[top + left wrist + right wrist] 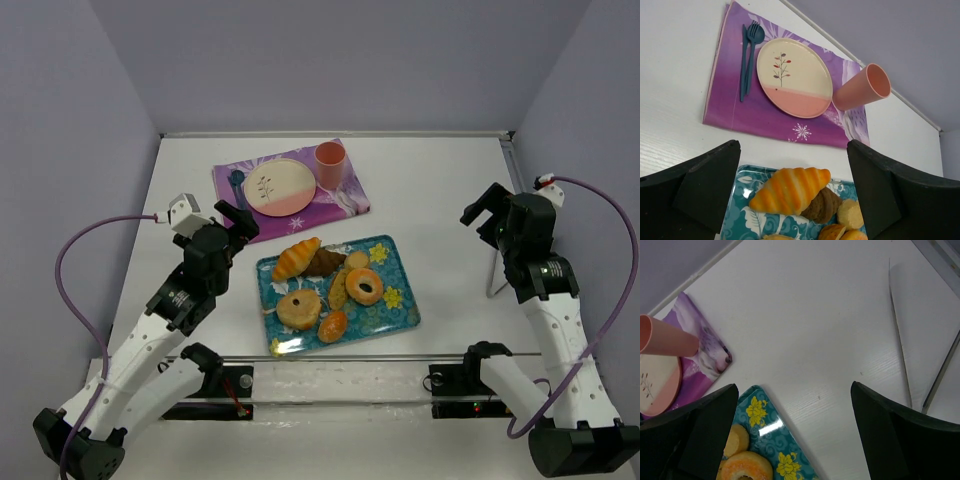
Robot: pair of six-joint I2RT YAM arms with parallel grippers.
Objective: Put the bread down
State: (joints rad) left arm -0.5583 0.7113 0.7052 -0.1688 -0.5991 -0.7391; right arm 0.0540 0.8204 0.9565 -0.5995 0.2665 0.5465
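The bread [364,286], a small glossy golden-orange ring with a dark hole, lies on the right half of the teal patterned tray [388,318]. The right wrist view catches only its top edge [746,467] at the bottom of the frame, on the tray [767,432]. My right gripper [483,210] hovers open over bare table to the right of the tray, well clear of the bread; its jaws [794,390] hold nothing. My left gripper [238,218] stands open at the tray's upper-left corner, empty [792,150], with the croissant [790,189] below it.
A purple placemat [345,198] behind the tray carries a pink-and-cream plate [279,186], a pink cup [331,160] and blue cutlery [747,55]. On the tray also lie a pale sugared doughnut [299,308], a brown pastry [325,263] and small buns. A thin metal stand [495,275] sits at right.
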